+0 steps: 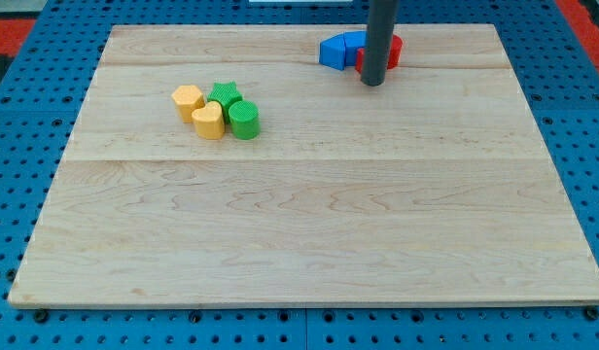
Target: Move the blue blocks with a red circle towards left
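Two blue blocks (338,50) sit together near the view's top, right of centre. A red block touches them on their right, and a red round block beyond it is partly hidden behind my rod. My tip (373,82) rests on the board just below and in front of the red blocks, at the blue blocks' right side.
A cluster sits at the view's left: a yellow hexagon block (188,100), a yellow heart-like block (209,122), a green star block (224,95) and a green cylinder (244,121). The wooden board (309,224) lies on a blue pegboard (8,165).
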You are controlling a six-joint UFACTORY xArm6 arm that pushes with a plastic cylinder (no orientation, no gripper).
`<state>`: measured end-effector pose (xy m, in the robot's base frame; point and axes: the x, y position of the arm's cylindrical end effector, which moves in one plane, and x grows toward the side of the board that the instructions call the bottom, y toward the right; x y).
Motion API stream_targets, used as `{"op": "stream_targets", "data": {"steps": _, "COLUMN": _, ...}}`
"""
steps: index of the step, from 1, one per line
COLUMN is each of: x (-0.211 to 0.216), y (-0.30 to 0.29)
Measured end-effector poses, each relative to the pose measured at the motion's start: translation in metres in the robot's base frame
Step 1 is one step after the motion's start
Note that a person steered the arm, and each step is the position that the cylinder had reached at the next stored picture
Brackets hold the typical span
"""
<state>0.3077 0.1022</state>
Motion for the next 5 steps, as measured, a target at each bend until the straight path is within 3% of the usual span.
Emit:
{"op": "stream_targets", "data": {"steps": 2, "x": 0.01, "y": 0.039}}
{"op": "stream_targets", "data": {"steps": 5, "x": -0.053, "y": 0.048}}
